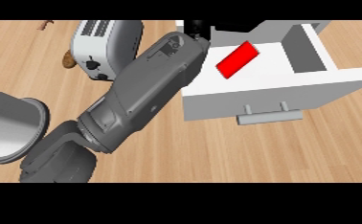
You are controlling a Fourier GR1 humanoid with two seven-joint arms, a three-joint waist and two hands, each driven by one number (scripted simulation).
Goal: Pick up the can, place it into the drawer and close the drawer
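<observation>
The red can [237,59] lies on its side inside the open white drawer [311,82], towards its left part. A grey forearm crosses the view from the lower left up to the drawer's back left corner. Its black left hand [199,27] shows only in part at the view's top edge, just above and to the left of the can and apart from it. The drawer's grey handle [268,117] faces the lower edge. No right hand is visible.
A white toaster [106,46] stands at the back left, right beside the forearm. A round metal bowl [17,127] sits at the left edge. Some small brown items [68,59] lie left of the toaster. Wooden counter [212,156] lies in front of the drawer.
</observation>
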